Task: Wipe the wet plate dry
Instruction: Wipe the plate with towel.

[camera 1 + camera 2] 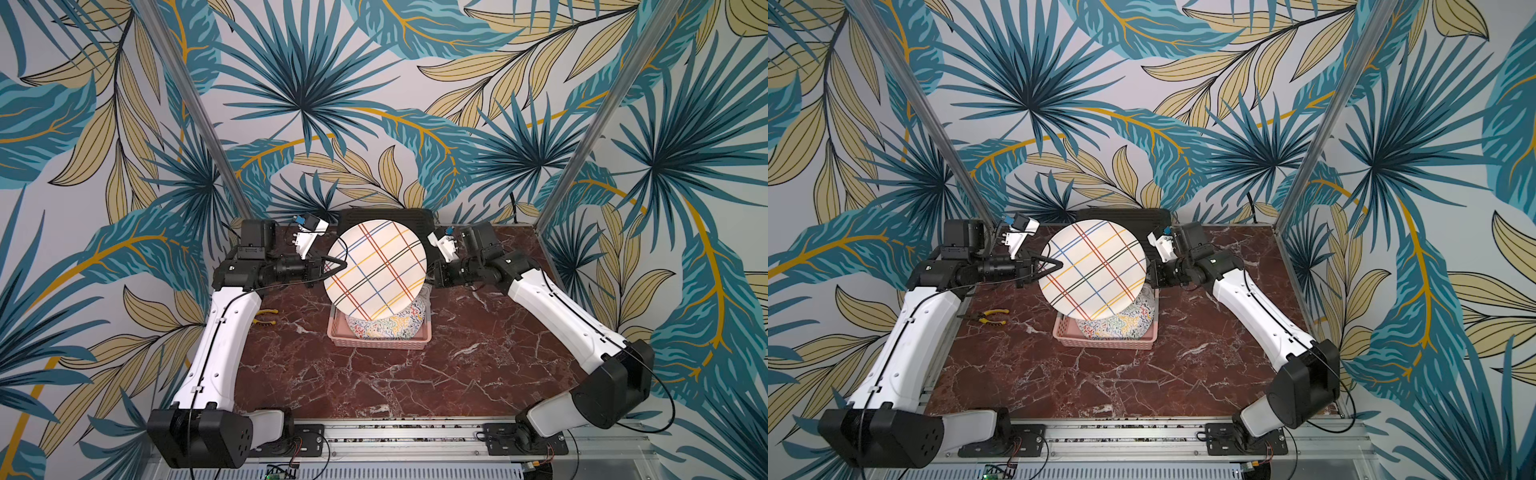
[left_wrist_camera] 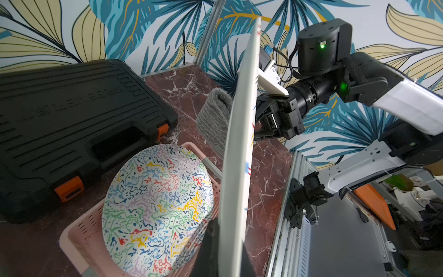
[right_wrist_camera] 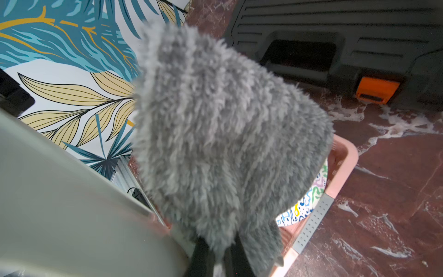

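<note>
The plate [image 1: 376, 270], white with coloured crossing lines, is held up almost on edge above the table, its face toward the top cameras. My left gripper [image 1: 341, 264] is shut on its left rim; the left wrist view shows the plate [image 2: 237, 167] edge-on between the left gripper [image 2: 227, 254] jaws. My right gripper [image 3: 219, 260] is shut on a fluffy grey cloth [image 3: 215, 132], which hangs behind the plate's plain back [image 3: 60, 203]. The cloth [image 2: 213, 120] is hidden by the plate in both top views. Whether cloth and plate touch is unclear.
Below the held plate, a pink basket [image 1: 380, 344] holds another plate [image 1: 386, 326] with coloured squiggles. A black tool case [image 1: 424, 218] with orange latches lies at the back. Yellow-handled pliers [image 1: 990, 316] lie at the table's left side.
</note>
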Robot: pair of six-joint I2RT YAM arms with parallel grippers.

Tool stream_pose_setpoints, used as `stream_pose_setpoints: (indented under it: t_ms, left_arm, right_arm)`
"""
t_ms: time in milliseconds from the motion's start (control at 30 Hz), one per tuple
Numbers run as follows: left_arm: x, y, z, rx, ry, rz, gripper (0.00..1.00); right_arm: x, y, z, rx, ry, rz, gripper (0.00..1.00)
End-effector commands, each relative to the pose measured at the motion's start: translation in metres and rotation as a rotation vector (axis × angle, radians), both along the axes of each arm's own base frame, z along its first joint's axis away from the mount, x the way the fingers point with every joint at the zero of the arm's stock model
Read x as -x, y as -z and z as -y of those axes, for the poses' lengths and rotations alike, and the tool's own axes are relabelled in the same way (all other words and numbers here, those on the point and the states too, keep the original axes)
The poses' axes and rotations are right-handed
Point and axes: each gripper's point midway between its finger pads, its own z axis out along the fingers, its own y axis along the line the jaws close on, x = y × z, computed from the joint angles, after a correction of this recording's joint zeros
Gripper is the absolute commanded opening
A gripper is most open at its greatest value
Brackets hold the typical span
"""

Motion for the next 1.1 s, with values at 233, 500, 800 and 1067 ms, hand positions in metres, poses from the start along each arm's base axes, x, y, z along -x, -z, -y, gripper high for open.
stream_pose_setpoints:
  t_ms: [233,500,800,1067]
  left_arm:
    - [-0.022,-0.009,-0.003,0.101,-0.1,-0.105,0.0]
    - [-0.022,-0.008,0.004,0.209,-0.058,-0.223,0.0]
    - [-0.033,0.006,0.0,0.22,-0.133,-0.302,0.0]
    - [-0.044,0.015,-0.005,0.235,-0.205,-0.345,0.0]
  right_arm:
    - [0.015,-0.029,-0.008,-0.112,0.01,0.261,0.0]
    - [0.018,-0.016,-0.018,0.02,0.028,0.411,0.0]
    - [0.025,-0.043,-0.021,0.008,0.14,0.636,0.0]
    - [0.04,-0.053,-0.039,0.098,0.182,0.753,0.0]
